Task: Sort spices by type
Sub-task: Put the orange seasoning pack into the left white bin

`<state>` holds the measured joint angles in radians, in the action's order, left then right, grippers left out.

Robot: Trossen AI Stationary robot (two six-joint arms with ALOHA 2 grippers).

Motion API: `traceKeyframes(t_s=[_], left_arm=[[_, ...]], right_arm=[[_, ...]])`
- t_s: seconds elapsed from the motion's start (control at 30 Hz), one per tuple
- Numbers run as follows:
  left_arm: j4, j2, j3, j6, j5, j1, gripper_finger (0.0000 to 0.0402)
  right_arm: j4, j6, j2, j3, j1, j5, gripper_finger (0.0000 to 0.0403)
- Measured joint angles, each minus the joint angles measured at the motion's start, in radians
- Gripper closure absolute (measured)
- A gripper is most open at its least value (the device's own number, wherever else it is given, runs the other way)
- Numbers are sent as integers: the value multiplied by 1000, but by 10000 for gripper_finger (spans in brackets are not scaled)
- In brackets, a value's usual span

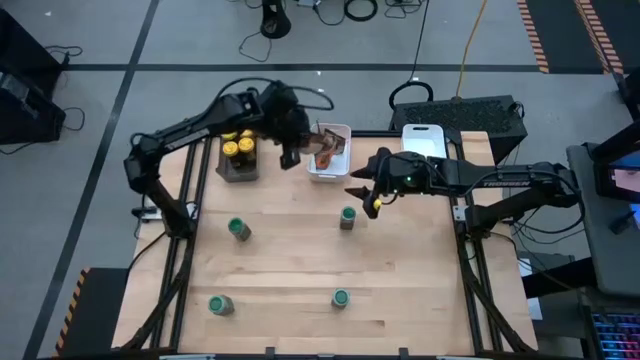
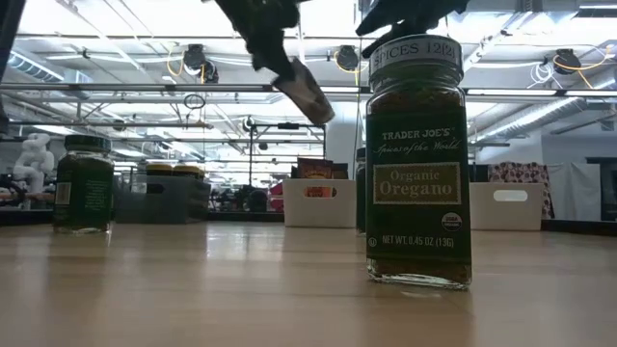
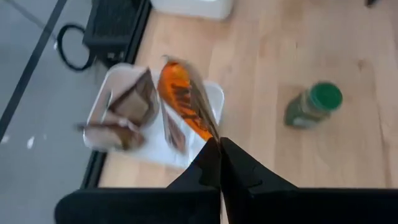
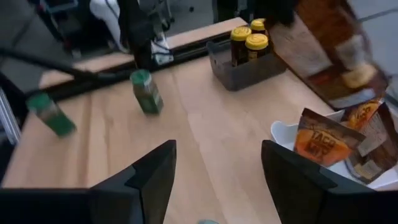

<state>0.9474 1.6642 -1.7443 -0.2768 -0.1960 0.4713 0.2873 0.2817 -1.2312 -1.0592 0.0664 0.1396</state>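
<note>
The wooden table is seen from above with both dark arms reaching in over its far half. A dark tray at the far left holds the yellow-lidded jars, and a white tray near the far middle holds several brown-orange packets; a second white tray stands further right. Four green-lidded jars are left on the bare wood: one left of centre, one near the middle, and two nearer the front edge (one of them is read as oregano in the low view). The left gripper is held above the first white tray, its fingers pressed together on the edge of an orange packet, which hangs tilted over the tray. The right gripper is poised over the table just beside the middle green-lidded jar, its fingers spread apart and nothing between them.
</note>
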Motion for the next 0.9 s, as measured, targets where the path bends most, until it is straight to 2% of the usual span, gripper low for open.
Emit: traceKeyframes(t_s=[0.13, 0.27, 0.6, 0.77, 0.9], left_arm=[[-82, 44, 0, -54, -73, 35, 401], [-122, 102, 0, -80, -92, 40, 401], [-131, 234, 0, -128, -97, 17, 401], [-134, 266, 0, -132, -47, 17, 401], [-143, 278, 0, -166, 17, 17, 401]], right_arm=[[-1, 100, 0, 0, 0, 0, 184], [1, 164, 0, 0, 0, 2, 184], [69, 141, 0, 0, 16, 226, 184], [112, 111, 0, 0, 81, 216, 188], [114, 87, -3, 0, 150, 121, 227]])
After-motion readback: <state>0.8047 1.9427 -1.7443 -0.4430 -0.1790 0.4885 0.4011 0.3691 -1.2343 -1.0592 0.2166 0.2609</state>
